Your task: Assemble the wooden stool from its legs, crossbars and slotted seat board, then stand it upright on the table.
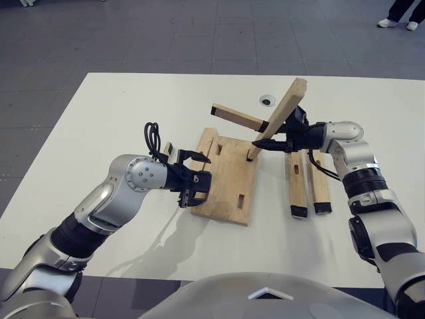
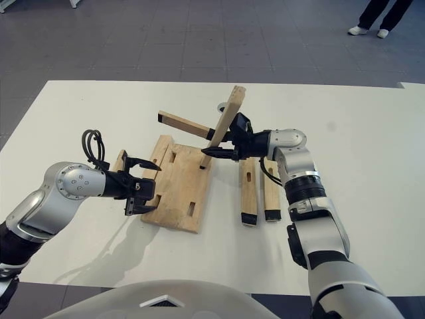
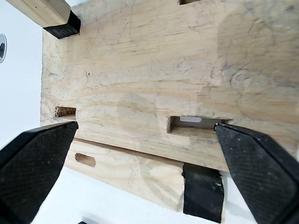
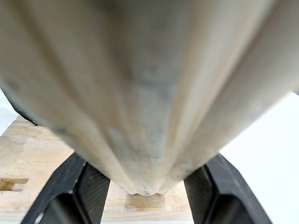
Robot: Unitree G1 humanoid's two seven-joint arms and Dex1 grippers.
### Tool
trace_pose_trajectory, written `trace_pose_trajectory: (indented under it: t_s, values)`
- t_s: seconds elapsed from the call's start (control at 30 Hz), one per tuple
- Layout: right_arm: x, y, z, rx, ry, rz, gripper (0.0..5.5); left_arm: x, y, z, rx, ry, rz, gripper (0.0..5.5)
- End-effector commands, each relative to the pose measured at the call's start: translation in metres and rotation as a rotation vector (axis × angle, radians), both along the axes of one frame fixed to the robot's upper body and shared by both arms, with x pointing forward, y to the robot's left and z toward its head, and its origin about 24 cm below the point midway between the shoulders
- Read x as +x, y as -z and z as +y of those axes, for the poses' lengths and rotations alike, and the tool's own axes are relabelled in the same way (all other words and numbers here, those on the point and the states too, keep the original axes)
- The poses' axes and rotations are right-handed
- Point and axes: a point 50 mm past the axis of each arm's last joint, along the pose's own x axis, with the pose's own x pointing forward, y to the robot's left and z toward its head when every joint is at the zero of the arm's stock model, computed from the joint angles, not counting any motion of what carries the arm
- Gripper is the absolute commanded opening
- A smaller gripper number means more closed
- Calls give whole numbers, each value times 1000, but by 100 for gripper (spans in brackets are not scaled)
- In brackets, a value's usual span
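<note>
One leg in right gripper slants up-right from seat board.

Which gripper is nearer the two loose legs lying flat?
Right. The right gripper, gripping a raised leg, is by the loose legs' far ends; the left gripper is across the seat board.

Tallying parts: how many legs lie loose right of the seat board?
2. The inner leg lies near the seat board, the outer leg parallel beside it, farther right. Others may hide under the board.
</note>
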Motion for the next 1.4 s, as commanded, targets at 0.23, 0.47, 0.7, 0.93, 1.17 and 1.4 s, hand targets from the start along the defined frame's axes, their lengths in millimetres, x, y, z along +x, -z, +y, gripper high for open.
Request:
trace_pose_trajectory:
  t_s: [0.23, 0.47, 0.7, 0.93, 1.17, 1.4]
  values:
    - [-23, 72, -24, -221, 80, 552, 207, 0, 8, 0, 13, -8, 46, 550]
    - [-15, 68, -10, -408, 1, 188, 207, 6, 8, -2, 5, -12, 38, 550]
    - [-35, 88, 6, -502, -136, 171, 207, 6, 8, -1, -1, -20, 44, 550]
    - [-43, 101, -6, -676, -207, 420, 207, 7, 8, -4, -6, -12, 43, 550]
    - [-31, 96, -19, -479, 26, 588, 207, 2, 9, -5, -9, -10, 44, 550]
    - [-39, 107, -33, -433, 152, 697, 207, 1, 9, -5, -8, -1, 49, 550]
